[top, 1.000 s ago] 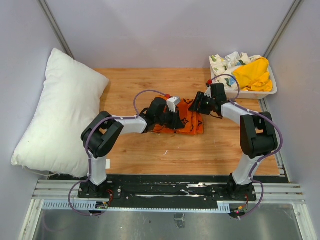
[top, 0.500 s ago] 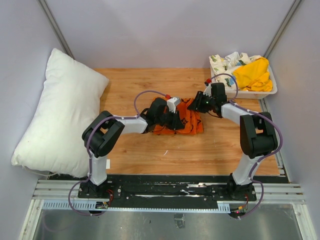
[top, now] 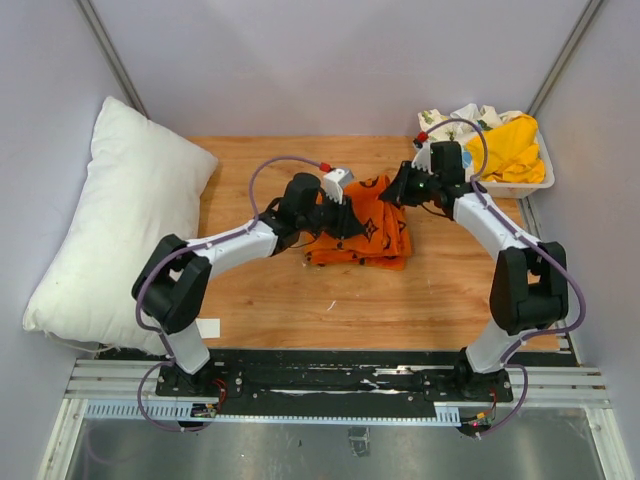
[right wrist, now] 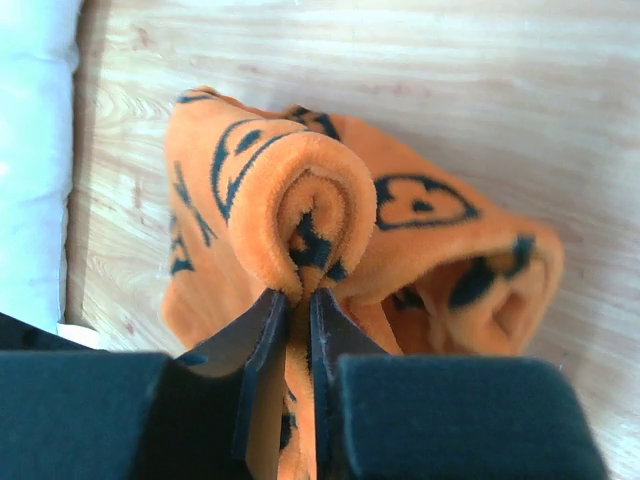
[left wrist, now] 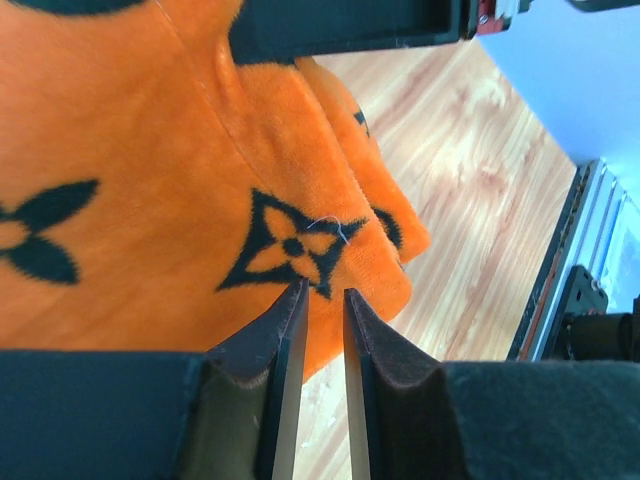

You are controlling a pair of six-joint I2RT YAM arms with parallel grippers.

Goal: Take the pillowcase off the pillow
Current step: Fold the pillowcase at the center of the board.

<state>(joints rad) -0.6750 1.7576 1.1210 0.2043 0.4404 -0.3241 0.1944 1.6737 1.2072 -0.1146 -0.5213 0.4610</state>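
The pillowcase (top: 360, 232) lies bunched mid-tabletop (top: 400, 300), well apart from the bare pillow (top: 110, 230). The right end effector (right wrist: 297, 300) is clamped on a fold. The left end effector (left wrist: 322, 295) is nearly together, grip unclear. Best to lift slowly and keep that pinch deep.

**Open wood front and back, flanks hemmed in**

Bare surface (top: 400, 310) lies open at 6 o'clock of the pillowcase (top: 365, 238) and in a strip at 12. The pillow (top: 110, 230) blocks 9 o'clock; a white bin (top: 510, 188) of cloths (top: 515, 150) fills 2. The left arm (top: 235, 245) and right arm (top: 490, 225) reach in from 9 and 3.
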